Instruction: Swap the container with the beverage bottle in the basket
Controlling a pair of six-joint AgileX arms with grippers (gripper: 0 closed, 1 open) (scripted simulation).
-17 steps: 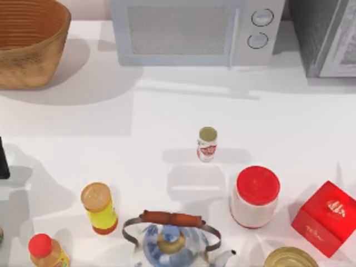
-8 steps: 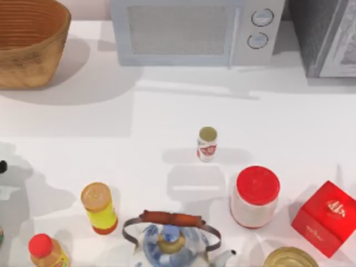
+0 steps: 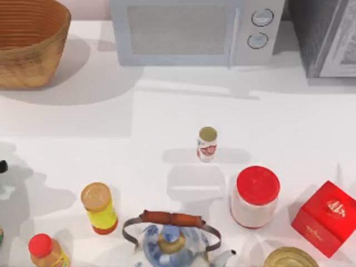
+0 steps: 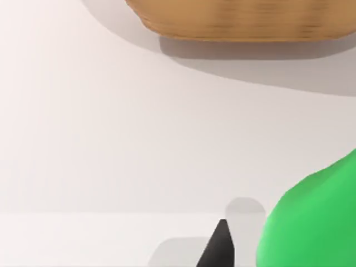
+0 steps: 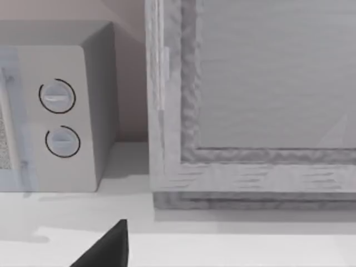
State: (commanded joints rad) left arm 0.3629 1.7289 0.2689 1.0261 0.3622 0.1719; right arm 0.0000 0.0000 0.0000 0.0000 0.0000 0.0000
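The white worktop (image 3: 167, 111) is carrying everything, with the microwave (image 3: 189, 30) standing along its far edge and a grey cabinet (image 3: 328, 36) sitting at the far right. The basket (image 3: 33, 50) is resting at the far left corner, well apart from the bottles. The part of its inside that is showing from above is holding nothing I can make out.

Along the near edge a blue-and-white kettle (image 3: 169, 242) is standing in the middle. A red-lidded white jar (image 3: 256, 194) and a red box (image 3: 325, 217) are sitting to its right. A yellow bottle (image 3: 99, 207) with an orange cap and a red-capped orange bottle (image 3: 47, 251) are standing to the kettle's left. A small gold-capped bottle (image 3: 207, 143) is standing alone near the centre.

The left gripper (image 4: 221, 247) is hanging at the worktop's left edge, between the basket and the near bottles, with a green object (image 4: 311, 222) just beside it. I cannot tell whether its jaws are open, closed or gripping. The right gripper (image 5: 108, 247) is facing the microwave and the cabinet, and its jaws are equally unreadable.

By my judgement the swap is only beginning: no bottle is lying in the basket and nothing is plainly being held. The next move is calling for the left arm to settle on one bottle, line its jaws squarely around the body and grip it upright for the carry to the basket.
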